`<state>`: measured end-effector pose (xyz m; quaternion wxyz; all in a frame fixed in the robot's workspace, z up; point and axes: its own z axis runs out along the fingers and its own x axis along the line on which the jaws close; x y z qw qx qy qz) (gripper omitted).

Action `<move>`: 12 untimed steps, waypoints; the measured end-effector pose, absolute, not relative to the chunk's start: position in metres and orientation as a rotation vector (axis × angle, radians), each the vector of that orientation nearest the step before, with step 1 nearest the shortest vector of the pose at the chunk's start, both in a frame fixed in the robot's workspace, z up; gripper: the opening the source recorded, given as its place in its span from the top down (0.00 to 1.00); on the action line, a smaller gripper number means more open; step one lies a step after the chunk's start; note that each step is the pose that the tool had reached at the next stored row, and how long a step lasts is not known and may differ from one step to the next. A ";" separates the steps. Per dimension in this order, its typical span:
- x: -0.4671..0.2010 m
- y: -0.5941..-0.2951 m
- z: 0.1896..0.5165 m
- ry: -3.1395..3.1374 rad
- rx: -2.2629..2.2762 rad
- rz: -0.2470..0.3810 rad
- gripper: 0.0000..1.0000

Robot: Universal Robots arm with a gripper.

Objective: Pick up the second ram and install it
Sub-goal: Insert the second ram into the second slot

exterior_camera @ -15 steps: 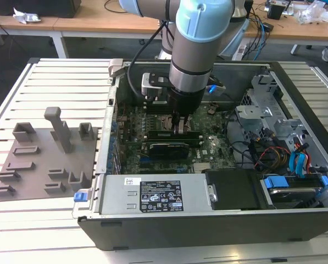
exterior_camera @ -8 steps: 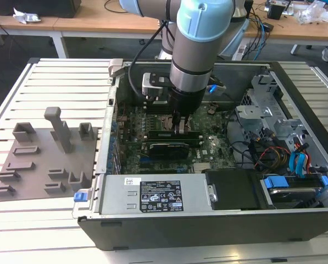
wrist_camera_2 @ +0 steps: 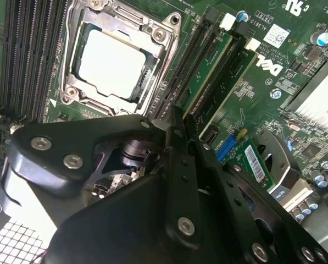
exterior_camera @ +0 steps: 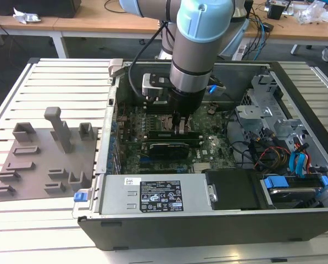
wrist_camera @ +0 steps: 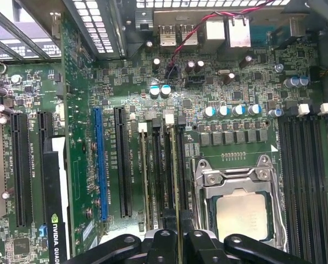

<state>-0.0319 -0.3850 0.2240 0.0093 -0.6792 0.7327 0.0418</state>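
Note:
My gripper [exterior_camera: 181, 127] reaches down inside the open computer case, over the memory slots beside the CPU socket [wrist_camera_2: 111, 60]. Its fingers are shut on the second ram [wrist_camera_2: 207, 71], a thin green stick standing on edge in a slot of the motherboard [exterior_camera: 210, 144]. In the second wrist view the gripper [wrist_camera_2: 177, 115] meets about the middle of that stick. In the first wrist view the gripper [wrist_camera: 178, 239] sits in line with the second slot from the socket. Another green stick [wrist_camera_2: 233, 82] stands two slots over, on the side away from the socket.
A grey holder tray [exterior_camera: 37, 159] lies outside the case at the exterior view's left. A graphics card [exterior_camera: 164, 148] lies just in front of the slots, with the power supply [exterior_camera: 158, 195] along the near wall. Drive cages and cables [exterior_camera: 295, 159] crowd the exterior view's right.

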 end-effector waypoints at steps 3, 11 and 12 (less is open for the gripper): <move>-0.032 -0.385 0.224 2.284 -2.127 0.130 0.86; -0.032 -0.385 0.218 2.283 -2.129 0.130 0.86; -0.032 -0.385 0.218 2.283 -2.129 0.130 0.86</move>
